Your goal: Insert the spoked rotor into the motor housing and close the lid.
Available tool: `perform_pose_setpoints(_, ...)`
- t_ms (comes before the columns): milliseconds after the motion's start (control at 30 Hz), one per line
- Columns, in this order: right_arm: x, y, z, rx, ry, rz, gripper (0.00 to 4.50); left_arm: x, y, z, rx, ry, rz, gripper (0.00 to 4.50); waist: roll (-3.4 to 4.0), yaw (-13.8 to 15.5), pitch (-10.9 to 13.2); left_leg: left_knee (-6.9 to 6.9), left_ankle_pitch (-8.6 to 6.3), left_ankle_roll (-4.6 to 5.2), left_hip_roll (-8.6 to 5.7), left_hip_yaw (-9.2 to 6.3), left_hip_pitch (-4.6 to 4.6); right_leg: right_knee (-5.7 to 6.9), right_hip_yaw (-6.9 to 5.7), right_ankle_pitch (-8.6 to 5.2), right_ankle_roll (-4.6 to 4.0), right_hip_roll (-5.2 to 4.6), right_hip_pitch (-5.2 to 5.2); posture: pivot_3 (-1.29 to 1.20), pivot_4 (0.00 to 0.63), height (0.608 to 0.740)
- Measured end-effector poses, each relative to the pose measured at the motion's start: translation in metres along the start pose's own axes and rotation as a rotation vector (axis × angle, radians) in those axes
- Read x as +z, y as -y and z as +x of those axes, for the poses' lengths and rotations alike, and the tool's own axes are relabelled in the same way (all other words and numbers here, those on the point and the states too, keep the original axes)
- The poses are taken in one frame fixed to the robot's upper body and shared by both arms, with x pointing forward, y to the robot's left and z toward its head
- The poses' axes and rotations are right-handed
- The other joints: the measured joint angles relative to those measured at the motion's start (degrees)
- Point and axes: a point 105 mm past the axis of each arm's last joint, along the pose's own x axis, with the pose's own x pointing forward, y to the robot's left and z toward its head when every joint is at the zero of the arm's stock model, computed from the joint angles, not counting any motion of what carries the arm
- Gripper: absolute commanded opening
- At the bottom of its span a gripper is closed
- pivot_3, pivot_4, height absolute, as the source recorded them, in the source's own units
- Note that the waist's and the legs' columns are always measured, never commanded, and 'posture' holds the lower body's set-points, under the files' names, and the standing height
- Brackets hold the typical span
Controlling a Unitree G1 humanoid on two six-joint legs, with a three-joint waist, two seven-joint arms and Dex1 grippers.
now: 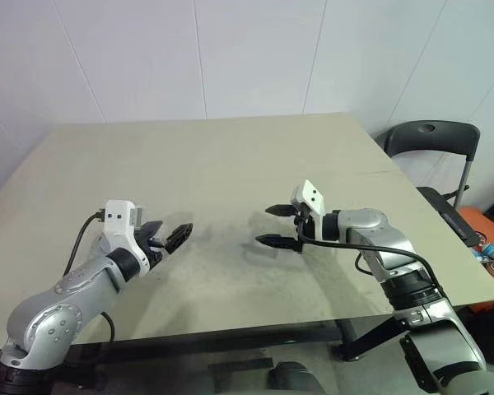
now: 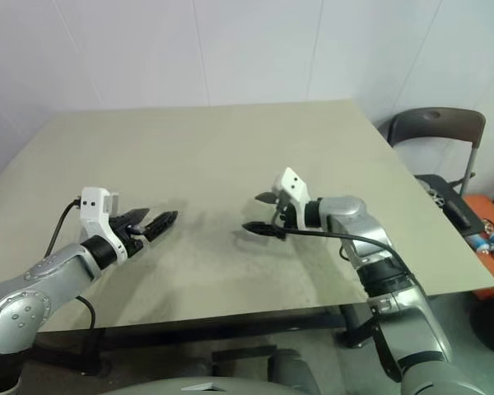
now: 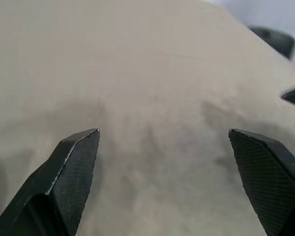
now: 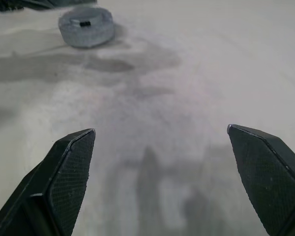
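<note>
Left gripper (image 1: 174,234) wide apart above table (image 1: 230,164); chair (image 1: 432,140) beside.

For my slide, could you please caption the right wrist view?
Open right pincer above the beige table, a grey round part lying beyond.

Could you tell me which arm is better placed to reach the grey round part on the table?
Left, probably: the grey round part lies close beside the open left gripper, across the table from the open right gripper.

A broad beige rectangular table (image 1: 214,164) stands against white panelled walls (image 1: 230,49); a black folding chair (image 1: 432,140) sits alongside.
</note>
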Motion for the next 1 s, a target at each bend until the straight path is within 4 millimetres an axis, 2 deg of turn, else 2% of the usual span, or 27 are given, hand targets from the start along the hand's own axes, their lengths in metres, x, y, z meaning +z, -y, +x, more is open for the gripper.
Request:
perform_pose_setpoints(133,-0.003,-0.002,0.000,0.011,-0.003,-0.018,4.50,0.008,-0.013,-0.004,-0.035,0.073,0.100,4.47,0.05,0.0,0.0,0.01,0.00,0.00,0.11,0.02,0.03,0.03,0.01,0.00,0.00,0.06,-0.01,0.00,0.000,0.740)
perform_pose_setpoints(233,-0.003,-0.002,0.001,0.011,0.004,-0.033,4.50,-0.006,-0.028,-0.012,-0.053,0.065,0.134,4.47,0.04,0.0,0.0,0.01,0.00,0.01,0.17,0.04,0.02,0.02,0.03,0.01,0.01,0.06,-0.01,0.00,0.000,0.740)
perform_pose_setpoints(333,-0.005,-0.001,0.003,0.003,-0.003,-0.035,4.50,-0.011,-0.034,-0.017,-0.083,0.063,0.140,4.47,0.03,0.1,0.0,0.04,0.00,0.01,0.24,0.05,-0.01,0.02,0.03,0.02,0.03,0.03,-0.03,0.00,0.000,0.740)
perform_pose_setpoints(467,-0.004,-0.002,0.010,0.001,0.009,-0.039,4.50,-0.009,-0.033,-0.019,-0.117,0.089,0.166,4.47,0.02,0.2,0.0,0.05,-0.01,0.01,0.26,0.06,-0.02,0.02,0.05,0.10,0.17,-0.02,-0.03,0.00,0.000,0.740)
perform_pose_setpoints(1000,-0.001,-0.001,0.014,-0.014,0.021,-0.037,4.50,-0.016,-0.032,-0.017,-0.113,0.095,0.162,4.47,0.01,0.2,0.0,0.04,-0.01,0.02,0.33,0.02,0.00,0.10,0.10,0.13,0.21,-0.04,-0.04,0.00,0.000,0.740)
